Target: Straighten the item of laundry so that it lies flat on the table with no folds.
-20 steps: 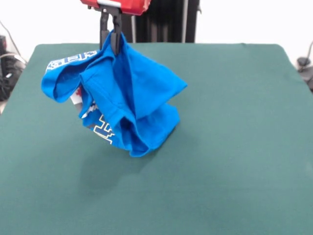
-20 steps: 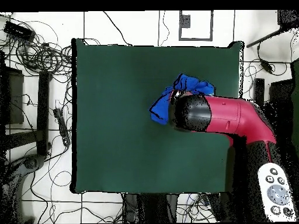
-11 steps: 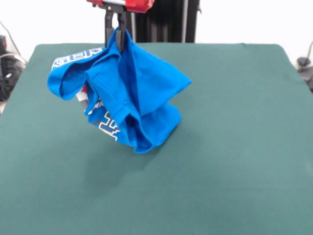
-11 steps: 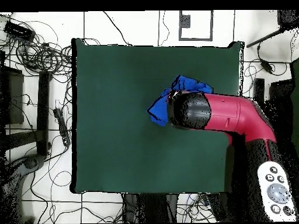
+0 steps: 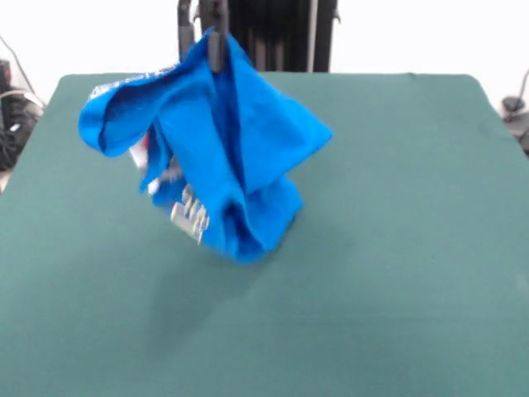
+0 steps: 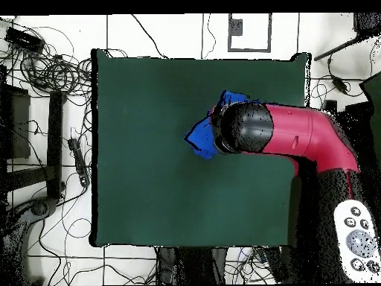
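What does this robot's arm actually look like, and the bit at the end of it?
From overhead, the arm is a thick rounded tube in glossy red with a bulbous black speckled joint cap and a pale oval button panel near its base. The end effector shows as slim dark vertical fingers.

We saw a white tiled floor (image 6: 178,26) with dark grout lines around the bench. At nine o'clock in the overhead view, black cables (image 6: 52,67) lay tangled across the tiles beside a dark frame (image 6: 30,134). At twelve o'clock a grey-edged square panel (image 6: 250,31) sat on the floor. At five o'clock was the robot arm's own white pad (image 6: 359,238) with round buttons. More cables (image 6: 186,264) trailed at six o'clock. In the front view, a dark object (image 5: 514,106) sat at three o'clock, off the bench's edge.
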